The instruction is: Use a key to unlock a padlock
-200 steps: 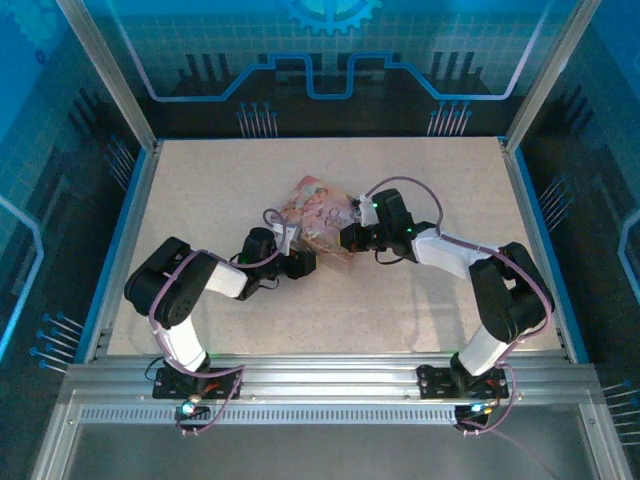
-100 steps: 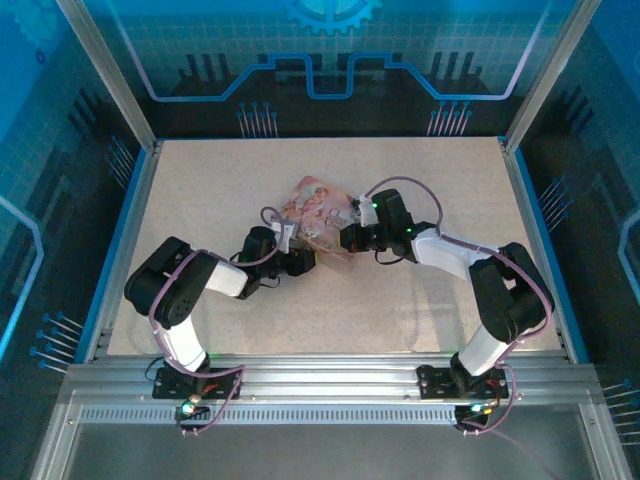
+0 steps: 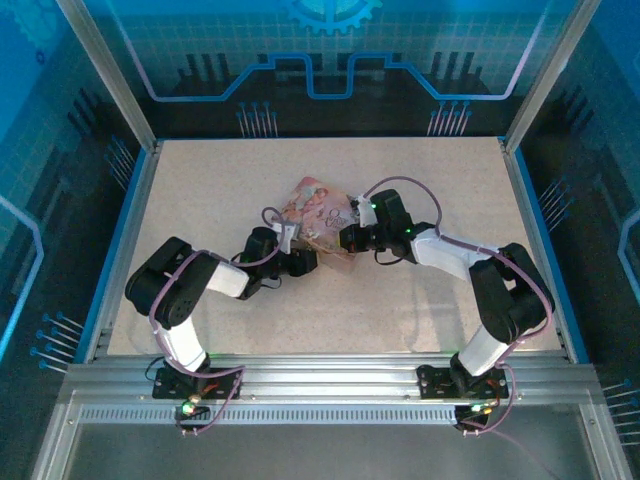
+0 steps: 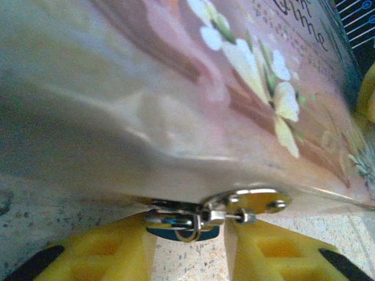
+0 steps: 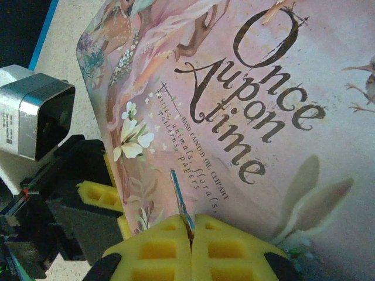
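The tiny padlock [image 4: 178, 233], blue-bodied with a silvery shackle, hangs from the metal latch plate [image 4: 258, 201] at the lower edge of the pink picture-printed tin [image 4: 176, 88]. My left gripper [image 4: 190, 231] has its yellow fingers part open on either side of the padlock's body. My right gripper [image 5: 191, 228] is shut on the key [image 5: 180, 196], whose thin blade points up over the tin's lid [image 5: 263, 88]. From above, the left gripper [image 3: 303, 262] and the right gripper [image 3: 347, 238] meet at the tin's near edge [image 3: 315, 210].
The tin lies mid-table on the speckled tabletop [image 3: 220, 190], tilted against the grippers. The left gripper's black body and yellow finger [image 5: 96, 193] sit close to the left of the key. Blue rails [image 3: 125, 230] and metal posts border the table.
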You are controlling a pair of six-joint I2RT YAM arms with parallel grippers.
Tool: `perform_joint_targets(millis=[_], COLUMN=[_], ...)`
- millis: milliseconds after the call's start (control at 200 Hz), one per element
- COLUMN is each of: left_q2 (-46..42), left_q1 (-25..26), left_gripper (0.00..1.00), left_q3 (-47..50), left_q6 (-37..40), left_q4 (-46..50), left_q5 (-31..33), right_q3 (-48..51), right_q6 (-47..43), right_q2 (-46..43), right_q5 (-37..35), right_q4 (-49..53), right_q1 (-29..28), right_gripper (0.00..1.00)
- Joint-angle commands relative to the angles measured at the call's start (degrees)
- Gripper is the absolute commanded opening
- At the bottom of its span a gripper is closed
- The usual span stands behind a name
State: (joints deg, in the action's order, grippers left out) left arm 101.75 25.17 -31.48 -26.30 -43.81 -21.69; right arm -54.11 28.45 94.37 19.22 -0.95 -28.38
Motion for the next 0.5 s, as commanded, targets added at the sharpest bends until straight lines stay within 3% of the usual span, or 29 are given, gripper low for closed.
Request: perform_joint_targets(millis=[0,495], left_q2=[-0.8,2.3], left_q1=[0.8,1.0], left_gripper=[0.4,0.39], left_q3=[-2.3,-2.7], left_q6=[-1.6,-6.6], left_q4=[-4.3,-10.1], left_q5=[-0.9,2.0], right_q3=[-0.6,-0.5], right_q6=[-0.3,1.0], right_q2=[-0.4,0.4], right_q5=[-0.4,-0.7], right_q4=[0.6,1.2], right_q1=[-1.1,-2.1], right_gripper=[0.0,0.0])
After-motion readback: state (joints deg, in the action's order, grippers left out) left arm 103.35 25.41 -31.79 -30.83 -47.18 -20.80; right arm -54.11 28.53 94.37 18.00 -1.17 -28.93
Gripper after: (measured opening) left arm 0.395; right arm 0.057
